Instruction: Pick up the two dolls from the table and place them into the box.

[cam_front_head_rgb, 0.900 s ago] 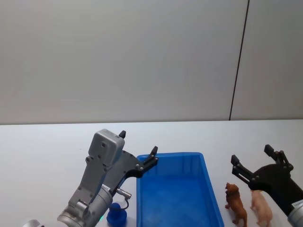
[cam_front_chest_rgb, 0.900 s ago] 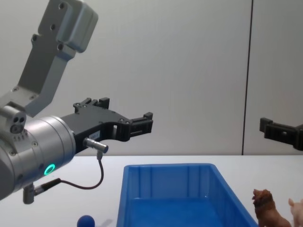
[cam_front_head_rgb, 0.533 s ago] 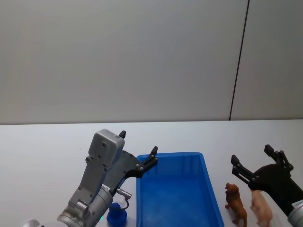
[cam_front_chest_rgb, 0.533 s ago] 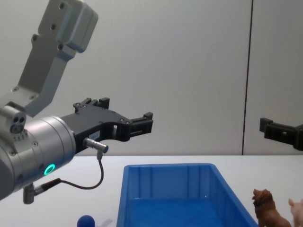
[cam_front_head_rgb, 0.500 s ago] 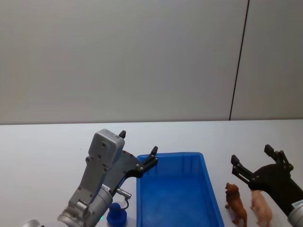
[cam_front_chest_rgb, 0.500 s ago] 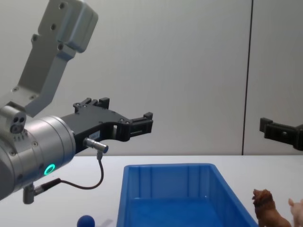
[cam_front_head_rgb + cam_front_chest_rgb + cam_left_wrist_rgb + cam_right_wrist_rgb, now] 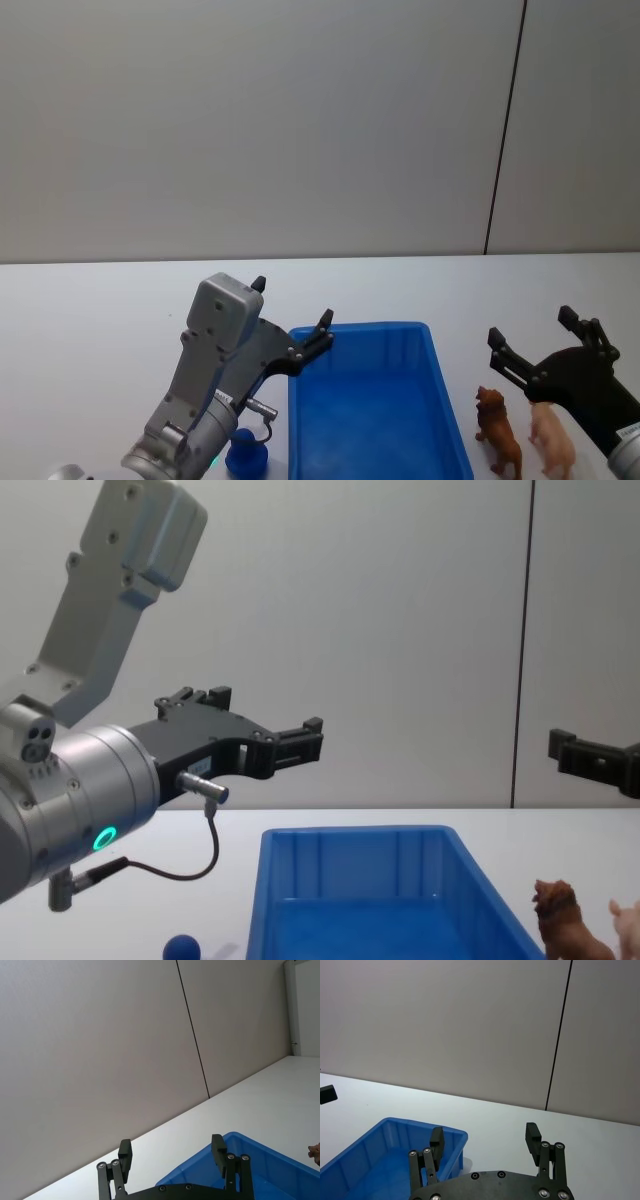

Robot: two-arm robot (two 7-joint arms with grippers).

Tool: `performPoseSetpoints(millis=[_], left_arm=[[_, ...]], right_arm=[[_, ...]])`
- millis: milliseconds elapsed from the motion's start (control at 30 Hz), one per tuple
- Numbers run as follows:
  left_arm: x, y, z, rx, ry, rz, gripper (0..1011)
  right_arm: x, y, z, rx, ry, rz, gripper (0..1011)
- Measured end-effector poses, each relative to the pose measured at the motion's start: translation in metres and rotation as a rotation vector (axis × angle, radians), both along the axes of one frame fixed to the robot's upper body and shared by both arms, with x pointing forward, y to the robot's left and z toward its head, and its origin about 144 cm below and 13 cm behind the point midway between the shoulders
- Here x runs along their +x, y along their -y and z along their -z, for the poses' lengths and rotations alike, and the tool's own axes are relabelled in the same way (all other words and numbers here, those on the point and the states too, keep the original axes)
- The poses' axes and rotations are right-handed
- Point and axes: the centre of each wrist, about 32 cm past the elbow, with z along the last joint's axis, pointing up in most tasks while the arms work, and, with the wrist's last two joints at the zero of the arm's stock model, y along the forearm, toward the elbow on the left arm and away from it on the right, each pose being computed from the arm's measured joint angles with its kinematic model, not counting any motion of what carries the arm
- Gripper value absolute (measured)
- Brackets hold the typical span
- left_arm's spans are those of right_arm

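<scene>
— Has anything shifted since the earlier frames?

— Nothing. Both arms, both dolls and the box sit just where they were half a second ago, and nearly a second ago too.

— Where are the claws?

— The left claw (image 7: 292, 302) hangs in the air by the box's far-left corner. Its fingers are spread wide and grip nothing. The right claw (image 7: 530, 327) is raised above the surface (image 7: 100, 310) on the right, just behind the dolls, and it is equally wide and empty-handed.

— Any writing to read?

— Only a small pale label (image 7: 199, 768) on the left arm near the wrist, too small to make out. A green ring light (image 7: 103, 838) glows on the same arm, farther back.

— And the box?

— The box (image 7: 360, 327) is bright blue and rectangular and sits on the surface between the two arms. Its blue floor and ribbed inner walls are in plain view. Both dolls stand outside it, just to its right. The brown doll (image 7: 497, 430) is upright and nearer the box wall. The pink doll (image 7: 552, 438) stands close beside it on the far side from the box.

— Anything on the left?

— A small blue ball (image 7: 246, 452) rests on the surface just left of the box, under the left arm.
</scene>
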Motion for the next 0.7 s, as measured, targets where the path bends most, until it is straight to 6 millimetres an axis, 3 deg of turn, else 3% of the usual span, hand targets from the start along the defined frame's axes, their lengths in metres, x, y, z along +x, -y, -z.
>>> performPoseSetpoints(millis=[700], left_arm=[[0.0000,0.0000,0.0000,0.000,0.000,0.000,1001]], right_arm=[[-0.0034,-0.0013,0.0002,-0.001,-0.006,0.014,1001]])
